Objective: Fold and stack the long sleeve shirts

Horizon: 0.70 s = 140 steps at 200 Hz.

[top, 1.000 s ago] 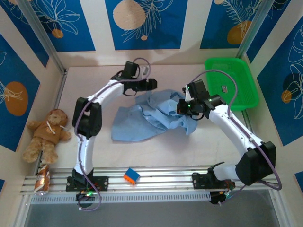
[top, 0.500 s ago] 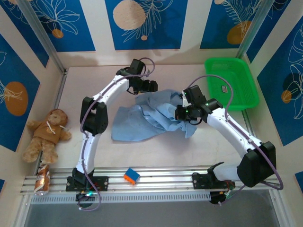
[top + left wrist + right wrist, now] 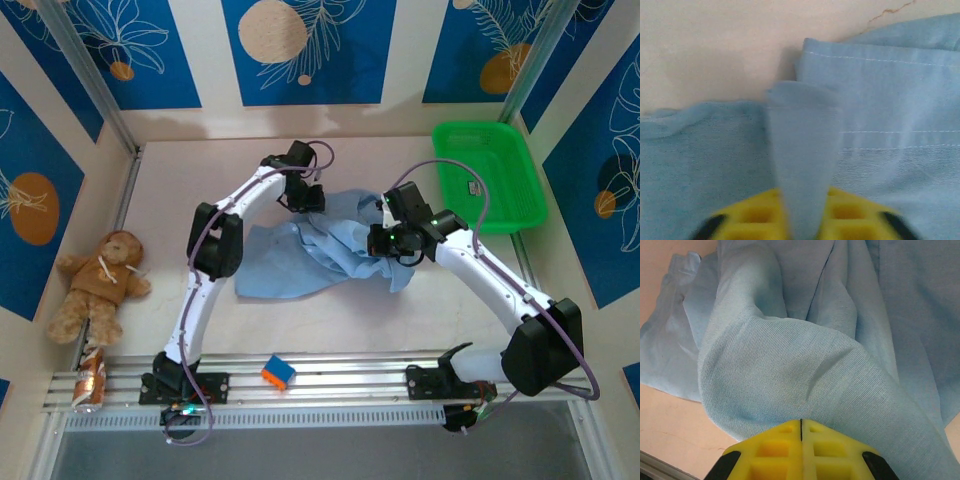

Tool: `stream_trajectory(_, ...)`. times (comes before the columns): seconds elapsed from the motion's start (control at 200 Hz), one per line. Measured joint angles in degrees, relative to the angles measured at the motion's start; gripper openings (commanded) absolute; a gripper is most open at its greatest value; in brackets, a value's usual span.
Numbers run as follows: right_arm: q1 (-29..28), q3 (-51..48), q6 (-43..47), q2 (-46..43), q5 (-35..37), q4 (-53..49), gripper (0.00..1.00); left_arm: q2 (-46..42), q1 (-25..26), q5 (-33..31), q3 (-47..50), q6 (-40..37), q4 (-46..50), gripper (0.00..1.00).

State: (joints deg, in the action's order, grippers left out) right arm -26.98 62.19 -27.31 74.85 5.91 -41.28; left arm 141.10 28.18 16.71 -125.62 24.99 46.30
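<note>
The right gripper is clamped on a bunched fold of the light blue shirt, which spreads to its left. Farther out, the left gripper has moved in and just pinched the shirt's far edge, so both arms now hold it for spreading. Beyond the right gripper, the green basket looks empty, though partly hidden.

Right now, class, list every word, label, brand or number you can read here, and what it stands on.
No text is readable.
Green basket: small dark label inside, too small to read.
Can at the near left: print too blurred to read.
Shirt: no print visible.
</note>
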Motion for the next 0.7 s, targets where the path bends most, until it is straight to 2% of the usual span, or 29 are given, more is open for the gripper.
stream_trajectory(0.175,1.95,4.96,1.7,2.14,0.57,-0.33,0.0,-3.23,-1.66,0.35,1.7,0.17,-3.5,0.0)
stream_trajectory(0.28,5.53,11.28,2.99,4.26,-0.13,0.57,0.0,-9.7,-4.37,0.37,3.74,0.98,-7.23,0.0)
stream_trajectory(0.465,11.37,25.0,5.18,9.05,-3.48,6.45,0.0,-23.89,-12.17,0.42,3.78,3.41,-15.89,0.0)
stream_trajectory(0.7,12.33,40.04,8.33,11.87,-8.66,14.99,0.0,-37.11,-17.81,2.75,3.19,4.92,-24.2,0.0)
